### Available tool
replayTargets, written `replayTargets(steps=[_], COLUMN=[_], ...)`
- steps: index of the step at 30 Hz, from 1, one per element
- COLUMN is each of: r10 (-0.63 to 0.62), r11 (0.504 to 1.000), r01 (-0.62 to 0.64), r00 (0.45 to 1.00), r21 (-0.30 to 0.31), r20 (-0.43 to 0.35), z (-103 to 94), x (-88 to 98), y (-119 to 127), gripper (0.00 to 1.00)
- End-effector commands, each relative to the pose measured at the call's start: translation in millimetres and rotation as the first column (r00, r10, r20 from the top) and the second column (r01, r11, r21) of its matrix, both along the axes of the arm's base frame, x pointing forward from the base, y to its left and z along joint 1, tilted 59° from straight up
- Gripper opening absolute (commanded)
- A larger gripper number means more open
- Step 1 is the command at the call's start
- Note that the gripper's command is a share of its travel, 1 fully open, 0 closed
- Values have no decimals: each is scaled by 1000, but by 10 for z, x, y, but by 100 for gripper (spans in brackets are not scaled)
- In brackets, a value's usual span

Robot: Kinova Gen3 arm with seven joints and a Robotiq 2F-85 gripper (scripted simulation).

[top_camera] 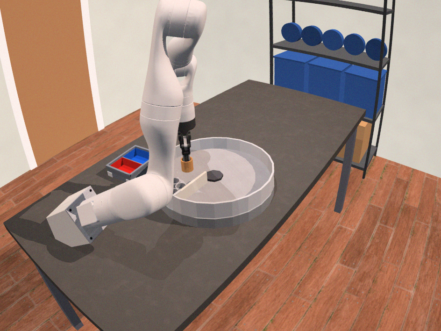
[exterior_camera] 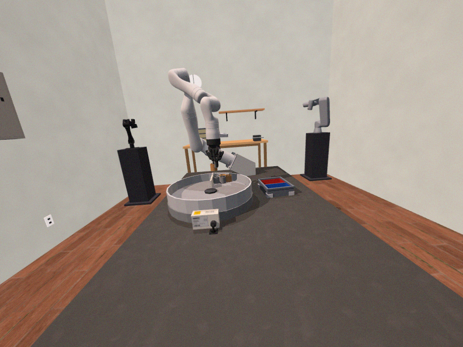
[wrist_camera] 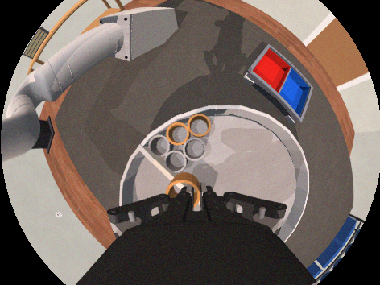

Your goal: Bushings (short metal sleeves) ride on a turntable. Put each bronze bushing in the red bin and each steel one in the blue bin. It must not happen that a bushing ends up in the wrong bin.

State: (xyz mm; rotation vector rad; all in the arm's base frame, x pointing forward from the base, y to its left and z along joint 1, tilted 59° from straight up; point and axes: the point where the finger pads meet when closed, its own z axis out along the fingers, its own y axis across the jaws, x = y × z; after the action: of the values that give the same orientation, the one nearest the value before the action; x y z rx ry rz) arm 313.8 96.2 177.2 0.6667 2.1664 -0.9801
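My gripper (top_camera: 186,158) (exterior_camera: 216,164) (wrist_camera: 196,189) is shut on the wall of a bronze bushing (top_camera: 187,166) (exterior_camera: 212,167) (wrist_camera: 186,176), holding it upright above the turntable (top_camera: 242,169) (exterior_camera: 187,192) (wrist_camera: 258,161). In the wrist view, two bronze bushings (wrist_camera: 167,134) (wrist_camera: 209,125) and three steel ones (wrist_camera: 150,146) (wrist_camera: 204,149) (wrist_camera: 166,161) stand clustered on the turntable near its rim. In the top view the arm hides part of this cluster. The red bin (top_camera: 125,165) (exterior_camera: 272,181) (wrist_camera: 271,70) and blue bin (top_camera: 137,155) (exterior_camera: 277,185) (wrist_camera: 295,92) sit side by side in a grey tray; no bushing shows in either.
A pale divider (top_camera: 190,185) (wrist_camera: 157,163) crosses the turntable beside the cluster. A raised grey wall (top_camera: 213,211) (exterior_camera: 201,205) surrounds the turntable. A white box (exterior_camera: 199,221) and a small black stand (exterior_camera: 213,226) are beside it. The arm's base (top_camera: 71,222) (wrist_camera: 150,32) is on the table.
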Motion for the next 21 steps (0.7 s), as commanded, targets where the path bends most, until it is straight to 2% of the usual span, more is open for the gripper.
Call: replayTargets(steps=[1, 12, 17, 21], r10=[21, 21, -54, -54], r11=[1000, 1000, 997, 997], r01=[-21, -21, 47, 47], r00=[1000, 1000, 993, 993], r21=[13, 13, 66, 66], r20=[2, 2, 109, 109], z=[38, 38, -438, -438], x=[-15, -15, -52, -52], y=[141, 141, 435, 435], gripper=[0, 0, 0, 0])
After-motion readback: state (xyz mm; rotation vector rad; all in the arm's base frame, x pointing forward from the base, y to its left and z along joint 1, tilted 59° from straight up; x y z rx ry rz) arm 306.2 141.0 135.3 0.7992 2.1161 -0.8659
